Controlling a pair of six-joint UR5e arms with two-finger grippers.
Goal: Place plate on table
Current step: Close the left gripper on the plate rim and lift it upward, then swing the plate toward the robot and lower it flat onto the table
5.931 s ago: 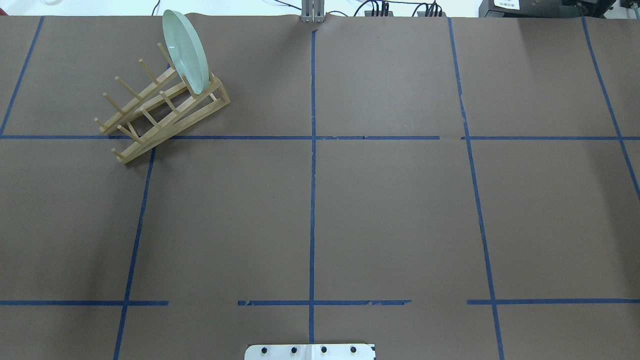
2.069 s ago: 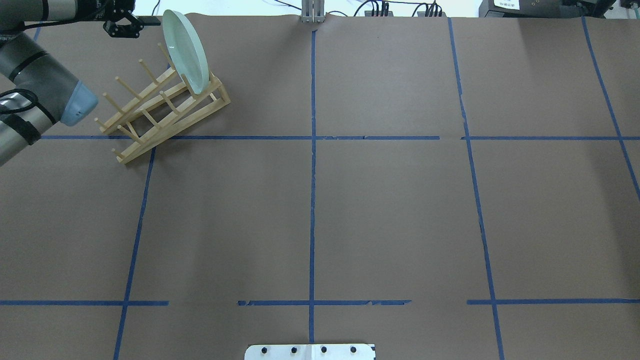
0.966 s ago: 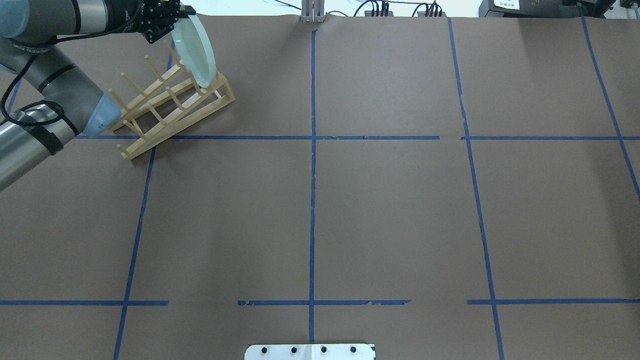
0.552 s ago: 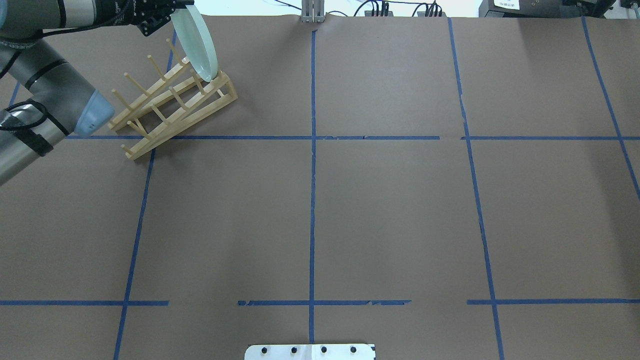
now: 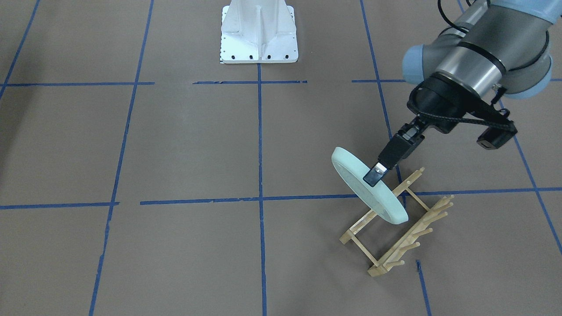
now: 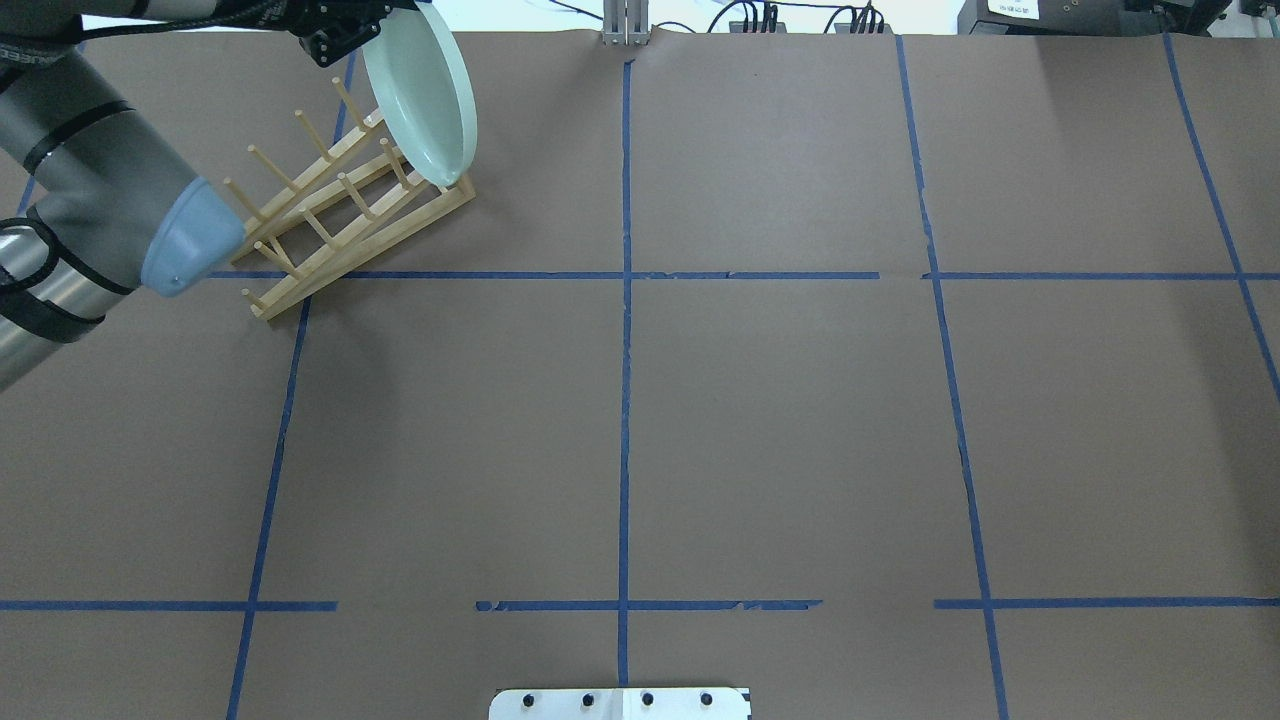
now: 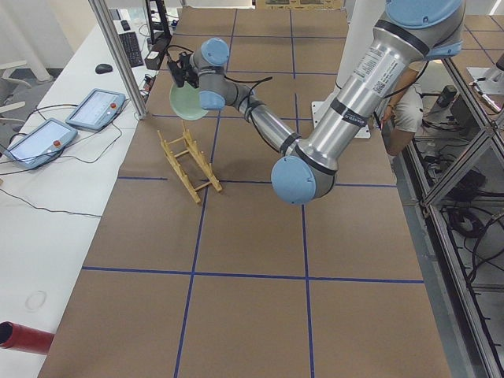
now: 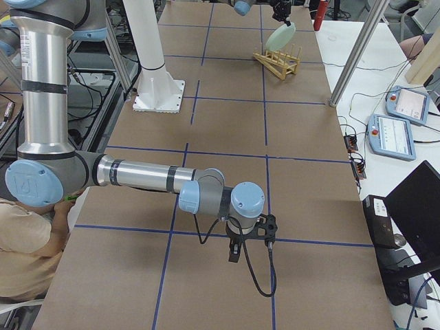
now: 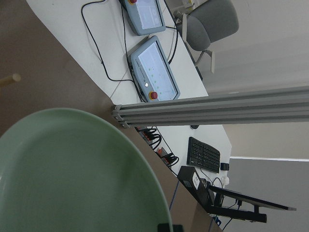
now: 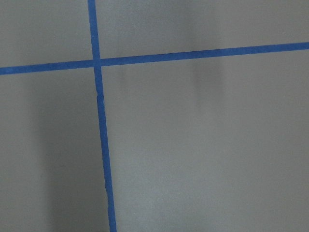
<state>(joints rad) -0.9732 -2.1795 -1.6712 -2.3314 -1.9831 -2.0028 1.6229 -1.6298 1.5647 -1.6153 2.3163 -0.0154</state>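
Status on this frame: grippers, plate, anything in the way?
Left gripper shut on plate rim. Plate tilted, airborne over wooden rack, not on table. Right gripper far off, state unreadable. Rack pegs close under plate's lower edge.

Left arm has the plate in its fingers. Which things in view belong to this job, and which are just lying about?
In the job: plate, held tilted; left gripper, fingers shut on its rim; table, where it goes; wooden rack, where it came from.
Just there: white pedestal base; right gripper, far from the plate; two pendants on the side bench.
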